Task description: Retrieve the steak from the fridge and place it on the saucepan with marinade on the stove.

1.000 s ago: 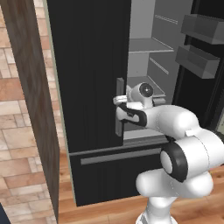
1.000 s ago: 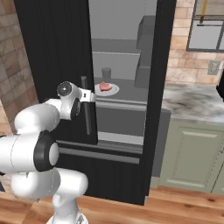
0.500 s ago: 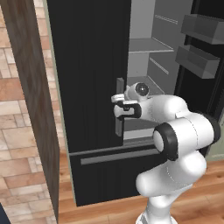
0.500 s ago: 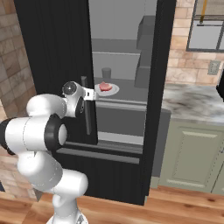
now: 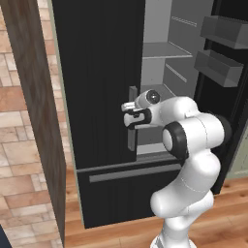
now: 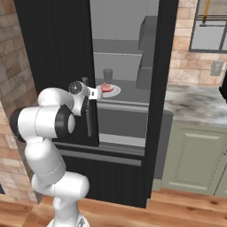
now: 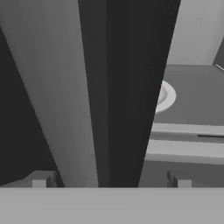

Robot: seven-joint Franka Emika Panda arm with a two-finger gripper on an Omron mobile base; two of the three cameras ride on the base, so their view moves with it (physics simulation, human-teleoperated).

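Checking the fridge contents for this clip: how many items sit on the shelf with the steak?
3: the steak on a white plate, and a grey cup behind them. Others may be hidden by the closed door.

shelf: grey fridge shelf (image 6: 128, 95) | on it: white plate (image 6: 113, 91), grey cup (image 6: 107, 73)

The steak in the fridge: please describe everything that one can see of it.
The steak is a small pink-red lump of raw meat, with a slightly uneven top. It lies flat on a round white plate, which rests on a grey shelf inside the open fridge. A small grey cup stands behind it on the same shelf, apart from it. Nothing touches the steak except the plate. The claw hangs just in front of it, at the door's edge.
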